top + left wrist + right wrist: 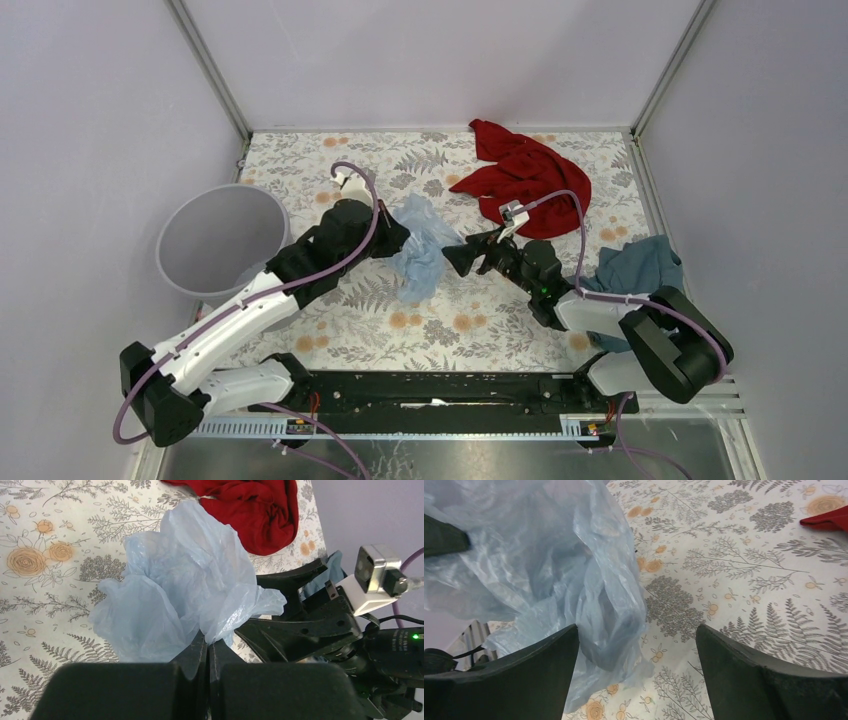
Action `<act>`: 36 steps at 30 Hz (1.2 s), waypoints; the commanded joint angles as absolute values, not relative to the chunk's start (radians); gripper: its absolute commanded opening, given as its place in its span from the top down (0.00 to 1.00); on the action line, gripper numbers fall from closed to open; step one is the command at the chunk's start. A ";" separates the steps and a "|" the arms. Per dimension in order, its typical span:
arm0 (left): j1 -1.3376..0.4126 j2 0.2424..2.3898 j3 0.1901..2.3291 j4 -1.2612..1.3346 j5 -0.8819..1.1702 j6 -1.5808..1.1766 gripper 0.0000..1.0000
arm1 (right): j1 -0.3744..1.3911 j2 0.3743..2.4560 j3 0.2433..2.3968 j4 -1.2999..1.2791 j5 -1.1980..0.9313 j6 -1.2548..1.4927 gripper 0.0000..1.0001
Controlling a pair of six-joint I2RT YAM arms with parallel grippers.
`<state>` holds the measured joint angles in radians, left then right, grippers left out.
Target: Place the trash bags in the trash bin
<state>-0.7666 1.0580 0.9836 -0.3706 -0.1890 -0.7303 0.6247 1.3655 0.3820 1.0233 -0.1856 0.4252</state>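
Observation:
The pale-blue trash bag (422,245) hangs crumpled above the floral table between the two grippers. My left gripper (398,240) is shut on a fold of the trash bag (185,585), with its fingertips (202,647) pressed together on the plastic. My right gripper (455,258) is open just right of the bag. In the right wrist view the gripper (636,632) has its jaws wide apart, and the bag (554,565) hangs beside the left finger, above the table. The light-grey trash bin (215,235) stands at the left, empty as far as shows.
A red cloth (520,175) lies at the back right, and it also shows in the left wrist view (250,510). A dark teal cloth (635,265) lies at the right by my right arm. Grey walls close in the table on three sides.

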 commanded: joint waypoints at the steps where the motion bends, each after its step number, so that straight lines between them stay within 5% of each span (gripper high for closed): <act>1: -0.763 1.068 0.972 -0.310 -0.166 -0.725 1.00 | 0.632 1.376 0.409 1.133 -0.221 0.463 0.07; 6: -0.763 1.080 0.963 -0.289 -0.134 -0.717 1.00 | 0.632 1.393 0.410 1.134 -0.183 0.463 0.14; 10: -0.763 1.084 0.948 -0.296 -0.111 -0.705 1.00 | 0.632 1.414 0.426 1.140 -0.230 0.476 0.34; 13: -0.763 1.062 0.914 -0.275 -0.111 -0.707 1.00 | 0.632 1.433 0.428 1.154 -0.233 0.482 0.39; 16: -0.763 1.055 0.909 -0.280 -0.102 -0.688 1.00 | 0.632 1.429 0.427 1.136 -0.206 0.478 0.72; 20: -0.763 1.063 0.949 -0.402 -0.149 -0.606 1.00 | 0.633 1.329 0.411 0.976 -0.045 0.401 1.00; 26: -0.764 1.112 1.010 -0.650 -0.261 -0.495 1.00 | 0.632 1.061 0.418 0.726 0.043 0.210 1.00; 28: -0.764 1.116 1.016 -0.675 -0.302 -0.494 0.88 | 0.632 1.000 0.467 0.601 -0.021 0.193 1.00; 32: -0.763 1.126 1.060 -0.675 -0.272 -0.530 0.33 | 0.632 0.911 0.563 0.383 -0.081 0.252 1.00; 36: -0.770 1.109 1.074 -0.640 -0.167 -0.577 0.06 | 0.631 0.876 0.668 0.152 -0.037 0.353 1.00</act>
